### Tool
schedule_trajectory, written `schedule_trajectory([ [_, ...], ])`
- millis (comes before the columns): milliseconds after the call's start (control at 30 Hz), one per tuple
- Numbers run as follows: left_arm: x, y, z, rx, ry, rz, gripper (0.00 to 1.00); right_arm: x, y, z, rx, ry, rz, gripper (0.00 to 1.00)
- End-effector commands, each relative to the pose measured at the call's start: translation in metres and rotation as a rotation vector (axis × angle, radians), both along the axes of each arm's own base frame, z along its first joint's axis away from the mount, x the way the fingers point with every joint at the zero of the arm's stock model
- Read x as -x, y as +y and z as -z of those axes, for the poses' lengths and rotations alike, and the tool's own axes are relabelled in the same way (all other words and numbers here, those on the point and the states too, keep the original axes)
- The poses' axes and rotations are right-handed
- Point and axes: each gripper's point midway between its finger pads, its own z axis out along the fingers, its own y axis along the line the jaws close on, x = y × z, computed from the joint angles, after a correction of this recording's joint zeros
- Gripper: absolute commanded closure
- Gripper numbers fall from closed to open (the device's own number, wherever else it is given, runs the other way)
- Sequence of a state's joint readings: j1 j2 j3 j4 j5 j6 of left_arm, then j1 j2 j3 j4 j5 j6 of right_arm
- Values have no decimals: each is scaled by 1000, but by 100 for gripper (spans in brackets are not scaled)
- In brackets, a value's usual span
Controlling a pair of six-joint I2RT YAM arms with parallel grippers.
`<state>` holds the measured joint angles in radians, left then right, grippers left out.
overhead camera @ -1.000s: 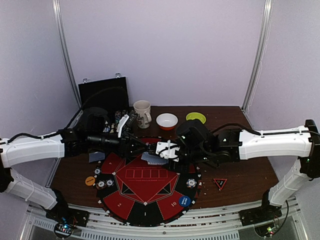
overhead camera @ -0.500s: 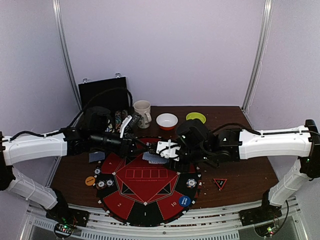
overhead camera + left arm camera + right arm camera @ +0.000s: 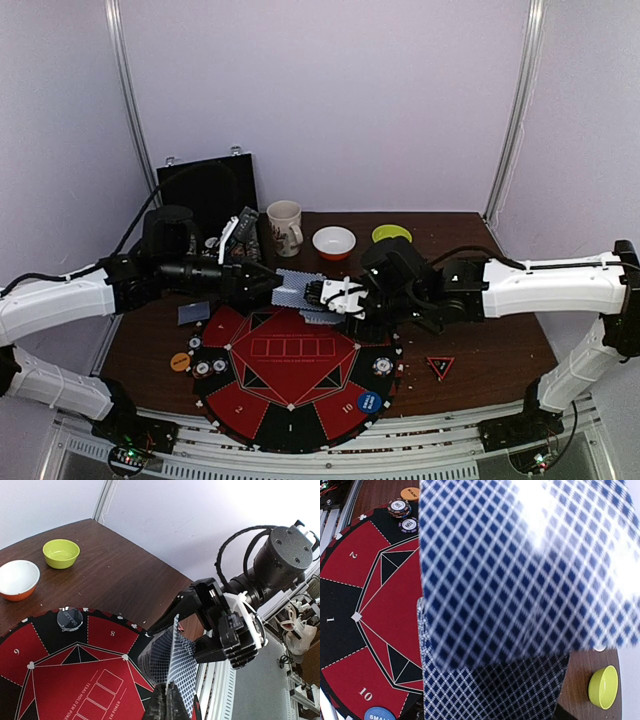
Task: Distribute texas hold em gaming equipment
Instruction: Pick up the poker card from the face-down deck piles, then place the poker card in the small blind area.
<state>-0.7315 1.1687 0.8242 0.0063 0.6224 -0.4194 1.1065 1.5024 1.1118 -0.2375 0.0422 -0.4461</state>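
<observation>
Above the far edge of the round mat (image 3: 290,400), the left gripper (image 3: 268,284) pinches a single card (image 3: 293,283) tightly, right beside the deck (image 3: 152,655) clasped in the right gripper (image 3: 322,295), with bare table (image 3: 480,350) behind them and the triangle marker (image 3: 440,366) lying well apart at right.

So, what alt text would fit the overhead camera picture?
Two white-and-black robot arms meet over a round red-and-black poker mat on a brown wooden table: the left end effector pinches one blue-checked playing card, the right end effector grips a stack of such cards. A cream ceramic mug stands behind.
</observation>
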Motion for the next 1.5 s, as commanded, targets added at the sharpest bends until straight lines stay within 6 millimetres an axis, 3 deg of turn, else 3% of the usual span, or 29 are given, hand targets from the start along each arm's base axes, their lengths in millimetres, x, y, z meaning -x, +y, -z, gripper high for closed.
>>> schedule_trajectory([
  [0, -8, 17, -24, 84, -16, -29, 100, -11, -16, -12, -25, -28, 50, 46],
  [133, -13, 41, -18, 55, -17, -107, 100, -29, -37, -14, -18, -36, 127, 46],
  [333, 20, 41, 46, -47, 169, -18, 100, -59, -78, -14, 11, -37, 262, 45],
  [400, 37, 28, 67, -105, 185, 18, 100, -63, -87, -14, 18, -38, 289, 45],
  [567, 103, -24, 113, -229, 234, 262, 100, -62, -94, -19, 3, -36, 295, 45],
  [800, 140, -66, 175, -382, 313, 479, 100, -54, -93, -17, -21, -6, 276, 45],
  [1033, 137, -95, 193, -388, 326, 555, 100, -50, -94, -18, -29, -5, 272, 45],
  [1233, 137, -94, 214, -452, 344, 573, 100, -50, -94, -19, -37, -4, 268, 45],
  [1367, 135, -96, 217, -472, 339, 575, 100, -49, -92, -19, -42, 0, 262, 45],
  [1400, 134, -97, 218, -473, 339, 571, 97, -50, -92, -18, -40, 0, 262, 45],
  [1467, 133, -99, 216, -471, 335, 566, 76, -49, -91, -18, -39, 3, 260, 45],
])
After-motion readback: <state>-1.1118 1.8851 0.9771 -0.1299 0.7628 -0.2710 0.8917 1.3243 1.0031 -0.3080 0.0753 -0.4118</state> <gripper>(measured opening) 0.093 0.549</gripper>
